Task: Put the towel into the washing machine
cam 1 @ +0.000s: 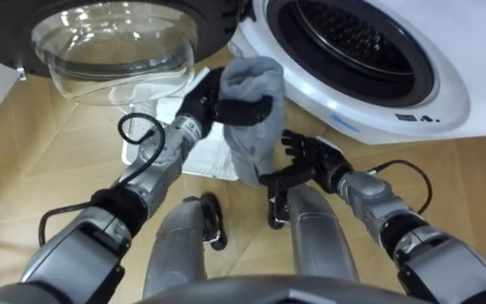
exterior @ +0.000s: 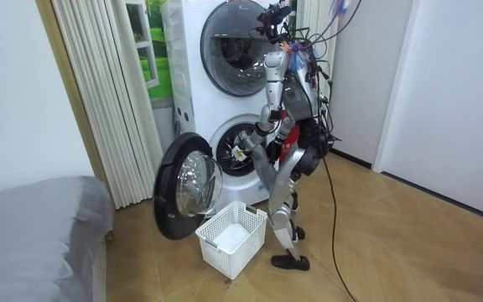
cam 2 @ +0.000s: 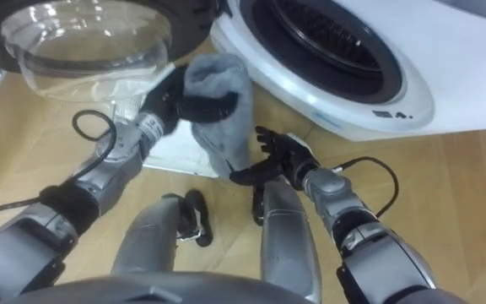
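Fingers of left hand [cam 1: 212,103] curled round grey towel [cam 1: 253,131], held up just short of washing machine [cam 1: 450,97] mouth. Right hand [cam 1: 312,159] fingers spread, empty, below that mouth. Lifted, not yet loaded. Left to do: push inside, release.

Pale grey towel [cam 1: 251,143], plain, no pattern on it, set against the black left hand [cam 1: 207,100]. The right hand [cam 1: 310,156] is black too, both on silver-grey forearms. The washing machine [cam 1: 454,93] is glossy white, its drum [cam 1: 353,34] dark, nearly black. The door [cam 1: 116,42] is clear glass in a black ring. White lattice basket [exterior: 216,250], tan wood-grain floor [cam 1: 57,160], cream pleated curtain [exterior: 99,84].
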You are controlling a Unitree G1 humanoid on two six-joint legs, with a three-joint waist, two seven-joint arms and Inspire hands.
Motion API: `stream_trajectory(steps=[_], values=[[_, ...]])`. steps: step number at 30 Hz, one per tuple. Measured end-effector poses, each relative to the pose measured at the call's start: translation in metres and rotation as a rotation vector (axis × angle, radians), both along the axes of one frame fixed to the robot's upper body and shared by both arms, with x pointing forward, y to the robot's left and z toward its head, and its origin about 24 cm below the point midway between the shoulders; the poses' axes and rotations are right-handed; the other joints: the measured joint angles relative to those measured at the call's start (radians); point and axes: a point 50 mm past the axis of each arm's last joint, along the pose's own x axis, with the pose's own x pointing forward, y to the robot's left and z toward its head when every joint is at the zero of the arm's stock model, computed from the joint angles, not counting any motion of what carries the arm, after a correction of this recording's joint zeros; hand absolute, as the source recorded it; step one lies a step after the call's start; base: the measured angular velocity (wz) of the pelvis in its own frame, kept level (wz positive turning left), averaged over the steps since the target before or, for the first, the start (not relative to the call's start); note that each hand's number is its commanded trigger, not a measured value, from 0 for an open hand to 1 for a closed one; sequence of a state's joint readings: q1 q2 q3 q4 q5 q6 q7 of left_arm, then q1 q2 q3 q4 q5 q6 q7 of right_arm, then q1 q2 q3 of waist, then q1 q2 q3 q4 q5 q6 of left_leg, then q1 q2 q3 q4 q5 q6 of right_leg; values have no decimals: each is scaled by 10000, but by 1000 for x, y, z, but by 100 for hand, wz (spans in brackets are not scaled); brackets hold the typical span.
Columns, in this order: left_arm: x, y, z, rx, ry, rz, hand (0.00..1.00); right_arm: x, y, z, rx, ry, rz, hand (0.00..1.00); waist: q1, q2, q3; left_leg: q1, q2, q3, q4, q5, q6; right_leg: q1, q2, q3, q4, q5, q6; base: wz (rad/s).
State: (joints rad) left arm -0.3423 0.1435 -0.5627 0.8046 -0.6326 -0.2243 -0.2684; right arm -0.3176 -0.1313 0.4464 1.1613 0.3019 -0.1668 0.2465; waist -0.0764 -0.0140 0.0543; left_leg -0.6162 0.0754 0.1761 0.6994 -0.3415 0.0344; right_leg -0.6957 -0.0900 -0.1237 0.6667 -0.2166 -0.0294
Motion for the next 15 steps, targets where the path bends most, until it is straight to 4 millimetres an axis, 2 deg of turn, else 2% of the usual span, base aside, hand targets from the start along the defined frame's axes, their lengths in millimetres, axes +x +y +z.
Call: stream_trajectory(steps=[1,7,12,13,14,15], values=[[-3,-2,-1,-420,212,-294,100,-1,2,-1,87,107,-20,0,-1,-60,-44,20,6,-27,-87,69,4,51,36,-18,-163,117,-5,0],[-6,-8,-3,-1820,987,-780,100,0,0,0,387,160,-144,0,-23,-51,-58,-4,24,-258,-123,185,47,272,96,-254,-482,371,15,6],[-7,-8,-3,-2122,1289,-930,100,-2,1,-1,381,233,83,0,9,55,-122,-3,45,-337,-134,211,60,375,121,-314,-632,457,44,2],[-8,-8,-4,-2312,1448,-871,100,-2,1,-1,351,245,144,11,1,69,-130,10,38,-329,-140,212,62,374,122,-298,-625,459,47,-4],[-8,-8,-5,-2520,1615,-783,100,-2,1,-1,350,298,125,100,-1,83,-139,18,28,-331,-144,212,62,375,127,-285,-623,458,48,-3],[-8,-9,-5,-2614,1674,-750,100,-2,1,-1,347,327,106,100,-1,89,-143,18,28,-331,-143,212,62,375,131,-283,-623,458,48,0]])
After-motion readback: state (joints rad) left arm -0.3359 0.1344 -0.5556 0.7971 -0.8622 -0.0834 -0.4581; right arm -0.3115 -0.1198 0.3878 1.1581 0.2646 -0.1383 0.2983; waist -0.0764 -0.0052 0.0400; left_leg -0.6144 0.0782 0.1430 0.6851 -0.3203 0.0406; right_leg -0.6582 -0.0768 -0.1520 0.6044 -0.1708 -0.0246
